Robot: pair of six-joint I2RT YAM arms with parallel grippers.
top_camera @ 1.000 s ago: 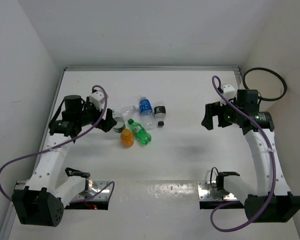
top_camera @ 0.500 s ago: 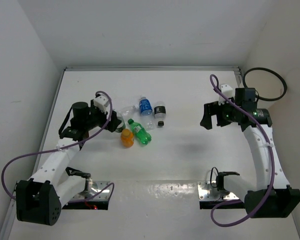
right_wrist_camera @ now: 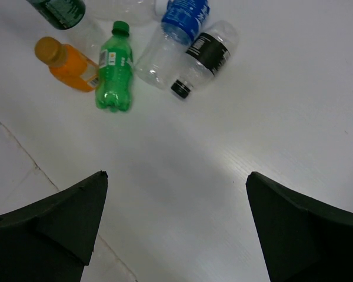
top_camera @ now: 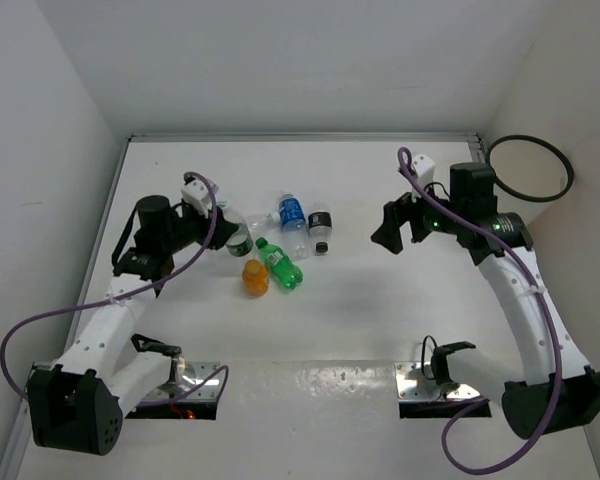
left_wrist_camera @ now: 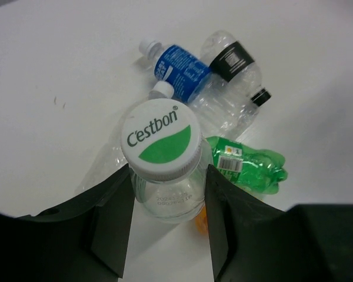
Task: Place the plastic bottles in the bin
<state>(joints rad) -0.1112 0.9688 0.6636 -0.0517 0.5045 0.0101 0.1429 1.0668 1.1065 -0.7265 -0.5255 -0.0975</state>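
Near the left edge of the white tabletop (top_camera: 380, 320), left gripper (top_camera: 232, 240) is clamped on a clear plastic bottle with a green-and-white "Cestbon" cap (left_wrist_camera: 160, 138). The black fingers (left_wrist_camera: 112, 223) press its shoulders from both sides and the bottle is upright. Can't tell if it is lifted off the surface.

Rest of the bottles lie in a cluster left of centre, all on their sides except the upright orange one:
- green plastic bottle (top_camera: 280, 264), just beside the small orange plastic bottle (top_camera: 254, 277), which is the one nearest the near edge
- clear bottle with blue label and white cap (top_camera: 291, 212), on the far side of the cluster
- clear bottle with dark label and black cap (top_camera: 320, 222), right next to the blue one

Right gripper (right_wrist_camera: 176, 176) hangs over bare table right of centre, jaws spread wide, nothing between them, well apart from the bottles.

White bin with thin black ring rim (top_camera: 528, 137) sits past the right edge by the far right corner. Its inside is not readable.
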